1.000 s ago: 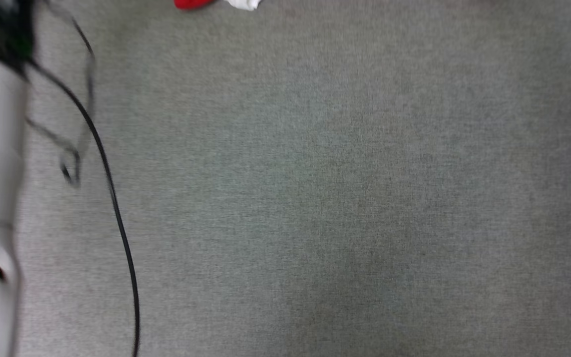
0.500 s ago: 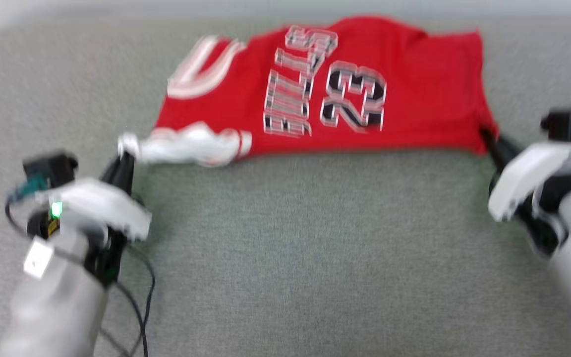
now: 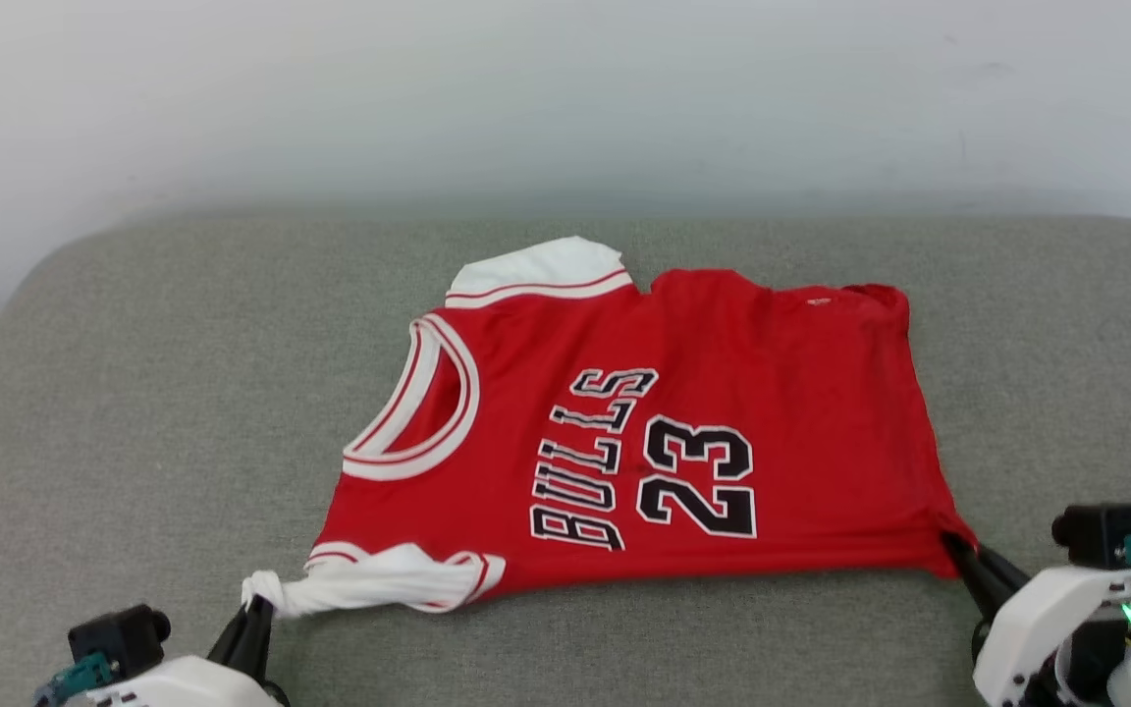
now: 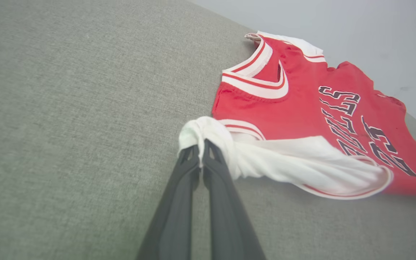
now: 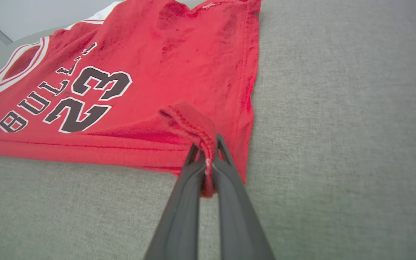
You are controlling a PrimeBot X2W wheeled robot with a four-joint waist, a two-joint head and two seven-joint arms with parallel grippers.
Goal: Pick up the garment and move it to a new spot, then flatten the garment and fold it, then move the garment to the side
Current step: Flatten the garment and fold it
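The jersey [image 3: 683, 412] lies face-up on the grey cushion [image 3: 183, 393], mostly flat. Its bunched white sleeve [image 3: 379, 579] is clamped in the left pincer [image 4: 200, 148], and the right pincer [image 5: 208, 146] pinches the red hem corner [image 5: 190, 119]. I'd pull both apart evenly and low, so the near edge flattens without twisting.

Bright, even, diffuse light. A thin soft shadow edges the garment [image 3: 801, 393]. Head view is sharp; wrist views warp slightly near edges.

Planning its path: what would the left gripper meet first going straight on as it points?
The white sleeve of the garment, pinched in the left gripper; what lies beyond is unclear.
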